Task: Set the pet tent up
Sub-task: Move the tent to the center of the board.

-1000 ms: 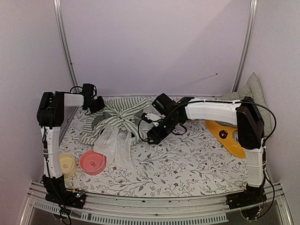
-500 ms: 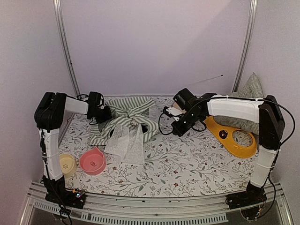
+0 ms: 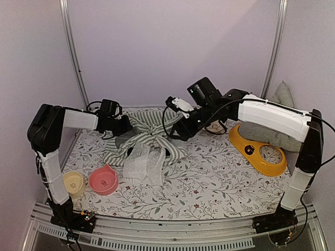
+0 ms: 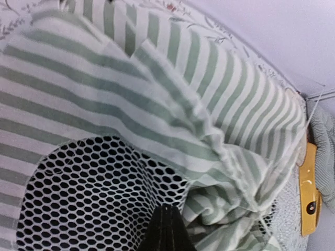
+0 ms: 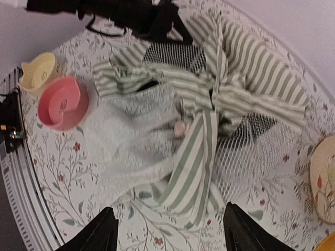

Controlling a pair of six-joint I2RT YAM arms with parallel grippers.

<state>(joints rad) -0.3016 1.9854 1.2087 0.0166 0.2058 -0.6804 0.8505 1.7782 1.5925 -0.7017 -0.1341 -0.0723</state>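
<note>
While you are looking down from above, the tent (image 3: 149, 130) is lying collapsed on the flowered table cover (image 3: 209, 178), toward the back and left of centre. Its lace curtain (image 3: 142, 163) is spilling toward you. Your left claw (image 3: 122, 126) is reaching in low from the left and meeting the tent's left edge, probably to anchor it. Your right claw (image 3: 177, 132) is hanging high above the tent's right side, pointing down. A pink bowl (image 3: 103, 180) and a yellow bowl (image 3: 74, 183) are sitting at the left front, apart from the fabric. A yellow feeder (image 3: 259, 151) and a checked cushion (image 3: 280, 107) are crowding the right, where a standing tent may want room.

Through the left wrist camera, the left claw (image 4: 166, 227) is showing its jaws pressed together at the rim of the mesh window (image 4: 89, 193). It appears to be pinching the striped cloth there, with folds bunching to its right.

Through the right wrist camera, the right claw (image 5: 170, 222) is standing wide with nothing between its fingers. It is looking down on the crumpled tent (image 5: 251, 78), likely so you can pick a fold to lift. The curtain (image 5: 131, 136) is draping across the middle and hiding what lies under it, and you cannot make out any pole.
</note>
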